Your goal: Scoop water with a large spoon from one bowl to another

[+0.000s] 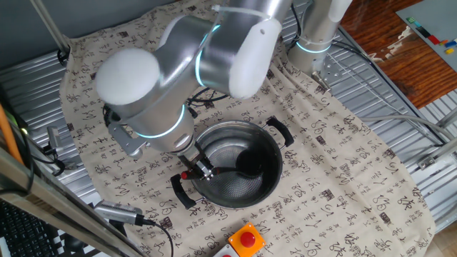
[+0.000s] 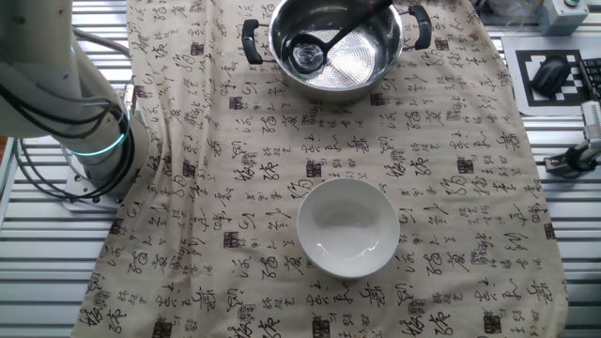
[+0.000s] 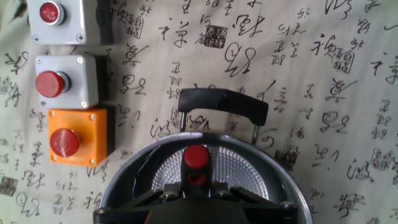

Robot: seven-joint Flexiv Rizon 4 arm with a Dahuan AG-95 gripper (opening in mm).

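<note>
Right, gripper (image 1: pixel 202 170) is sitting closed on the red tip of the ladle (image 1: pixel 239 165) handle, at the near rim of the steel pot (image 1: pixel 265 187) in one fixed view. In the hand view the fingers (image 3: pixel 168 194) are pinching in from both sides just under the red end (image 3: pixel 196 157), gap down to the width of the handle. Ladle handle is running from the gripper down across the pot; the scoop (image 2: pixel 307 53) is lying in the bottom, tilted, with something clear and shiny inside it in the other fixed view. Pot is standing on the printed cloth (image 2: pixel 441 188), black loop handles (image 2: pixel 250 41) sticking out on either side. White bowl (image 2: pixel 347 228) is sitting well apart from the pot, on the same cloth, a thin glossy film showing at its bottom. Further off, past the pot handle (image 3: pixel 222 102) in the hand view, three button boxes are lined up: orange (image 3: pixel 78 135), then grey (image 3: pixel 65 81), then another grey (image 3: pixel 62 20), each with a red button.
</note>
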